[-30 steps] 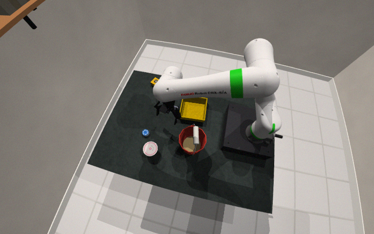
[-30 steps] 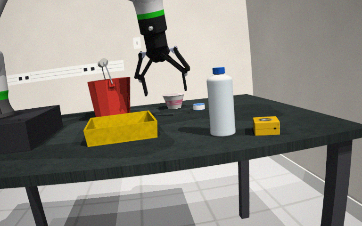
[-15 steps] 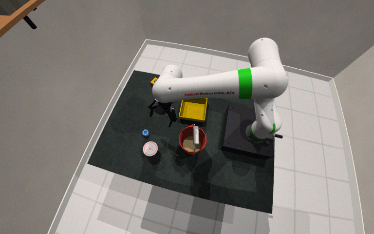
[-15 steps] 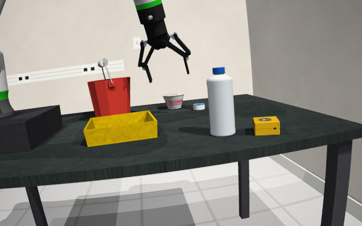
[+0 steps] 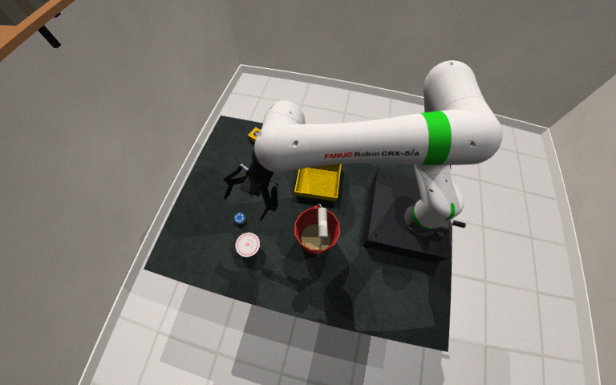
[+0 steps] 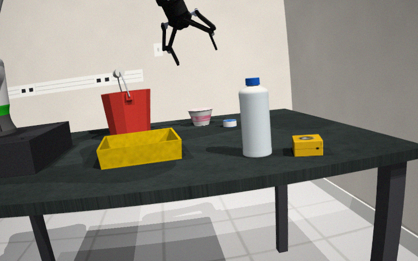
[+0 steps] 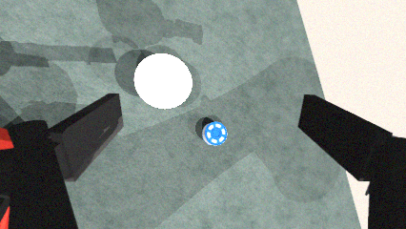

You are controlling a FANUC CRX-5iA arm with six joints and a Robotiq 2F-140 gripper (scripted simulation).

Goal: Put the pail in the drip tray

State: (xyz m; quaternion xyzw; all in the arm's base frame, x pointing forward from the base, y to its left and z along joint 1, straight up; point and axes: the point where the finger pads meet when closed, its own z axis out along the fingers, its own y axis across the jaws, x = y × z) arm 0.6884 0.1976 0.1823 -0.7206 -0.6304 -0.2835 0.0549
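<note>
The red pail (image 5: 297, 228) (image 6: 128, 113) stands upright on the dark mat, its wire handle raised, just beside the yellow drip tray (image 5: 315, 196) (image 6: 138, 152). The tray is empty. My gripper (image 5: 245, 206) (image 6: 196, 56) (image 7: 212, 111) is wide open and holds nothing. It hangs high above the table, well clear of the pail and the tray. In the wrist view it looks straight down on the mat, with neither the tray nor the pail's opening between the fingers.
A blue-and-white cap (image 5: 240, 218) (image 6: 229, 123) (image 7: 215, 134) and a yoghurt cup (image 5: 247, 245) (image 6: 200, 117) (image 7: 163, 81) lie below the gripper. A tall white bottle (image 6: 254, 119) and a small yellow box (image 5: 254, 133) (image 6: 307, 145) stand nearby. The arm's black pedestal (image 5: 399, 213) (image 6: 30, 147) flanks the tray.
</note>
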